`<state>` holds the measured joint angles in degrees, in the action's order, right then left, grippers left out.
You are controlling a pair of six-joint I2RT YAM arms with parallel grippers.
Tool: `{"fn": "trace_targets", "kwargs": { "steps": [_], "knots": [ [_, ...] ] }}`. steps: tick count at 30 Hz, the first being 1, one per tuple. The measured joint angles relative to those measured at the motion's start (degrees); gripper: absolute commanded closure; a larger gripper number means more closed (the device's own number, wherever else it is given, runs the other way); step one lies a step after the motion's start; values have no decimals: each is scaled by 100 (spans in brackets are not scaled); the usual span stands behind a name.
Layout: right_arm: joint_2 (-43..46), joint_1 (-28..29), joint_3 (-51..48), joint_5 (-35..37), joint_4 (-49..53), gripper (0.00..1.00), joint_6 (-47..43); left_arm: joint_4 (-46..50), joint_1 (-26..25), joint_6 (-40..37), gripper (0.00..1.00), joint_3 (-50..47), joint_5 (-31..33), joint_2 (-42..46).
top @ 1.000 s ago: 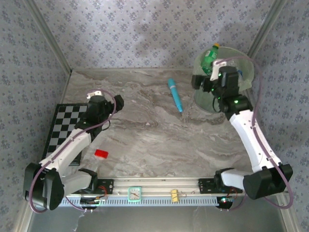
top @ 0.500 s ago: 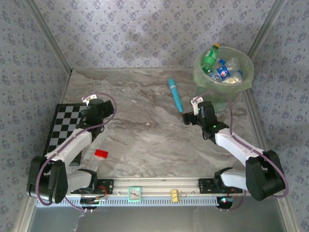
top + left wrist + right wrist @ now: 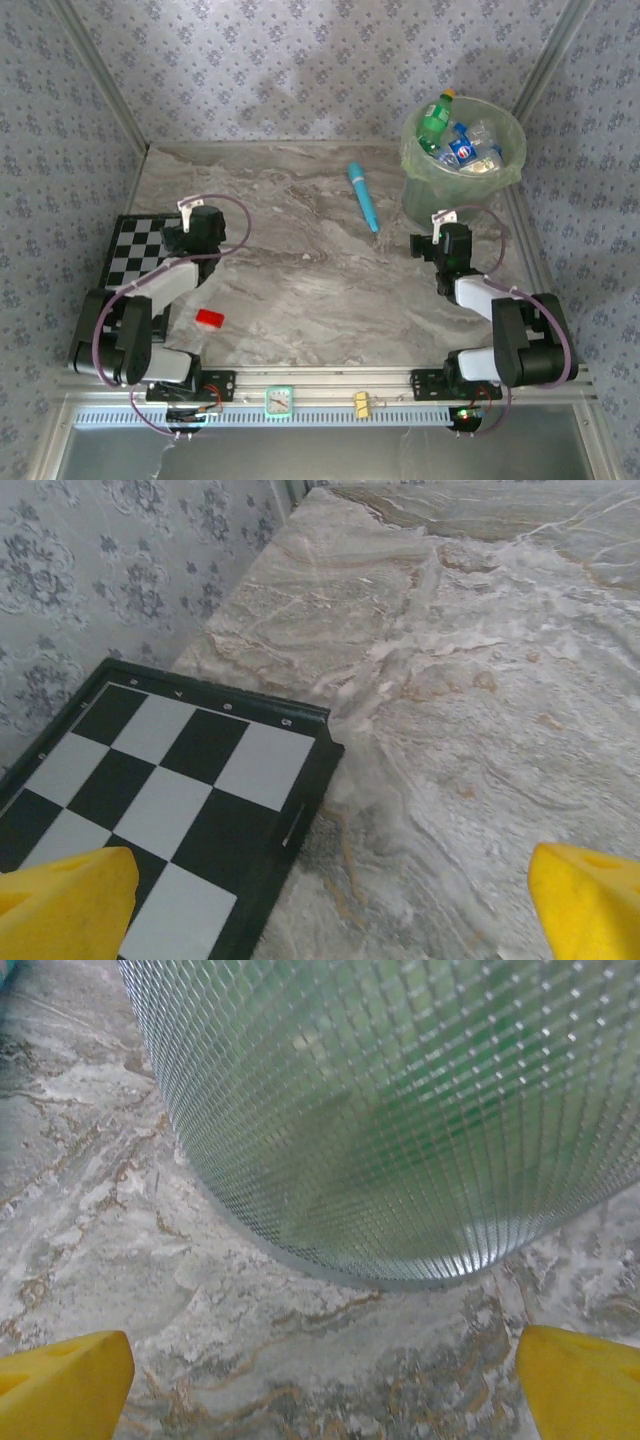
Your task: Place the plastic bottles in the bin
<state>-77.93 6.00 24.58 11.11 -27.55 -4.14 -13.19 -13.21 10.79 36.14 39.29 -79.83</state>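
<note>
hovering low over the table (image 3: 300, 290), the left gripper (image 3: 325, 910) spreads wide and empty by the checkered tray (image 3: 150, 780), the right gripper (image 3: 320, 1390) equally wide and empty facing the wall of the bin (image 3: 400, 1110). the plastic bottles (image 3: 455, 140) sit piled inside the bin, a green one poking above the rim; they look light, thin-walled, slick and easy to dent, so a grip across the mid body, not the cap, seems best. the table is marbled, flat and hard, carrying a teal tube (image 3: 363, 197) and a red block (image 3: 209, 318), with patterned walls (image 3: 300, 60) closing three sides.
</note>
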Motion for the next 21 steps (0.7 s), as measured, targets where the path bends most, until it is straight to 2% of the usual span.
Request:
{"fn": "trace_targets", "kwargs": {
  "steps": [6,12,18,21],
  "knots": [
    [-654,-74,122,35,-588,0,-85,-737,-2,-608,0,-269,59,-511],
    [-872,-708,-232,-214,-1541,0,179,-2048,72,-1283,0,-859,-540,-699],
    [-909,-691,-295,-321,-1777,0,223,-3165,702,-1180,0,-1539,-1410,-597],
    [-909,-682,-295,-326,-1840,0,225,-3550,951,-1108,0,-1676,-1683,-839]
  ]
}}
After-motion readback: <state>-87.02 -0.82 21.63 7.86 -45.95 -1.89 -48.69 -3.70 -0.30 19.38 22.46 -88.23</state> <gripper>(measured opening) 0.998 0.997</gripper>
